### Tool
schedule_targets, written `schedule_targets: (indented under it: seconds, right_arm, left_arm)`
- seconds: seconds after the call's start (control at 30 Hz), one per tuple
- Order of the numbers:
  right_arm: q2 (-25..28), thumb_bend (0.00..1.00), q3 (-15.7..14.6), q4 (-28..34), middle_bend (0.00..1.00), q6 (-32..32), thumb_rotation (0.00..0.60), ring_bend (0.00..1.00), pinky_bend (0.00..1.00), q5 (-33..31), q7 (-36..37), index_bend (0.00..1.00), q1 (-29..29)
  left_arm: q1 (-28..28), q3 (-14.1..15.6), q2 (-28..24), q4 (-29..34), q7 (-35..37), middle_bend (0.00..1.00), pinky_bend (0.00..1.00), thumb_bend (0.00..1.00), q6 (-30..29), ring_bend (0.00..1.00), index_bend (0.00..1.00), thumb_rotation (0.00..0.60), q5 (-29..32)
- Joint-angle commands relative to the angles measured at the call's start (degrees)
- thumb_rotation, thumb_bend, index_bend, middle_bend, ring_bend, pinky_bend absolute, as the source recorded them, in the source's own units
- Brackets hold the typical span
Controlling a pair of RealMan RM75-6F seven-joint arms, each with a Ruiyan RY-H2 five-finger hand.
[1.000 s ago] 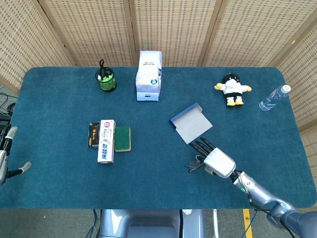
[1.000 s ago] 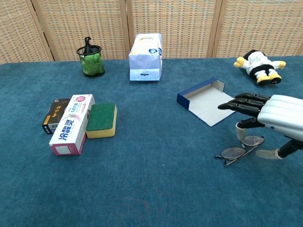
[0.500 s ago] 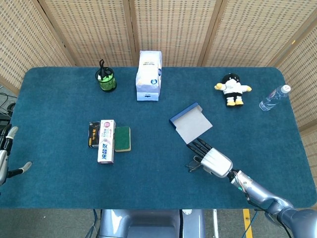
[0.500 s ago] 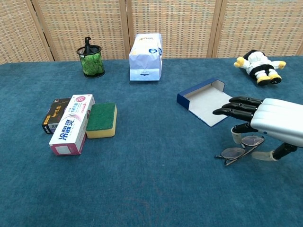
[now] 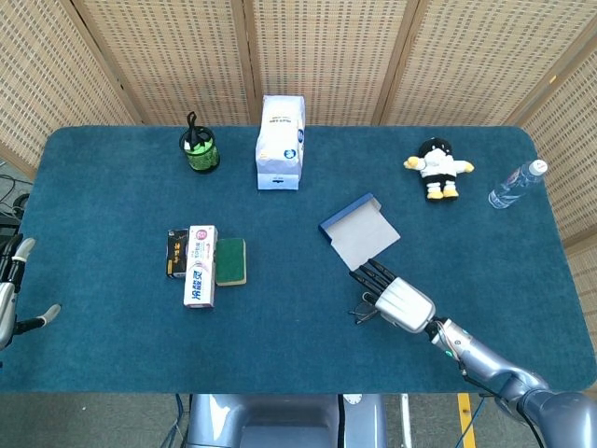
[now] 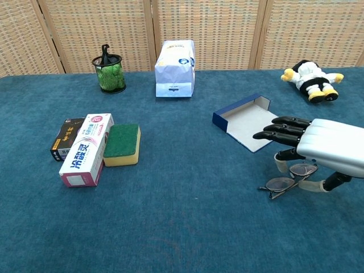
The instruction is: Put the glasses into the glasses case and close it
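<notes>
The glasses (image 6: 289, 178) lie on the table (image 6: 187, 227) at its near right, and everything else is placed from them. They sit partly under the right hand (image 6: 318, 149), but both lenses and much of the frame show in the chest view; in the head view they are a small dark tangle at the hand's near-left edge (image 5: 364, 310), too small to read. The right hand is above them with its dark fingers (image 6: 278, 135) stretched flat and together, pointing left, over the near edge of the case (image 6: 245, 121). A thumb tip shows beside the far lens and another pale tip near the frame's right end, but the palm hides whether either touches the glasses, so I cannot tell if the hand grips them or is only close to them. Its arm runs off the right edge.

Just beyond the glasses, the case lies open, grey inside with a blue rim.

Well to the left of the glasses are a green sponge (image 6: 121, 144), a white and pink box (image 6: 87, 149) touching it, and a black box (image 6: 66, 138) partly hidden behind that; its print is illegible.

The left hand (image 5: 17, 289) is cut off at the head view's left edge, off the table, fingers apart and holding nothing.

Far behind the glasses stand a white bag (image 6: 175, 68), a black mesh cup (image 6: 110, 72) with something green inside, a plush doll (image 6: 310, 78), and a bottle (image 5: 516, 184) at the far right edge.
</notes>
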State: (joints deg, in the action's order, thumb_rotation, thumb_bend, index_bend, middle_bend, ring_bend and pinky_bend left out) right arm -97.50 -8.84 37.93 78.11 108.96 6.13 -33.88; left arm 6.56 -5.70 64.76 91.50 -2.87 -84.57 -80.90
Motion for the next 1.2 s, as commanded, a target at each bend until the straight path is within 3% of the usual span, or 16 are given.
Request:
schedule_targets:
  seconds: [0.03, 0.73, 1.2]
  right_arm:
    - [-0.1, 0.36, -0.1, -0.1, 0.06, -0.2, 0.600, 0.00, 0.00, -0.2, 0.1, 0.48, -0.1]
    - [-1.1, 0.44, -0.7, 0.1, 0.07, -1.9, 0.600, 0.00, 0.00, -0.8, -0.9, 0.51, -1.5]
    - [-2.0, 0.54, -0.3, 0.2, 0.09, -1.7, 0.600, 0.00, 0.02, -1.8, -0.6, 0.61, -1.7]
  left_arm:
    - [0.0, 0.0, 0.0, 0.0, 0.0, 0.00, 0.00, 0.00, 0.1, 0.00, 0.00, 0.600, 0.1]
    - [0.1, -0.2, 0.0, -0.2, 0.2, 0.00, 0.00, 0.00, 0.3, 0.00, 0.00, 0.600, 0.5]
    - [0.2, -0.2, 0.0, -0.3, 0.4, 0.00, 0.00, 0.00, 0.5, 0.00, 0.00, 0.600, 0.6]
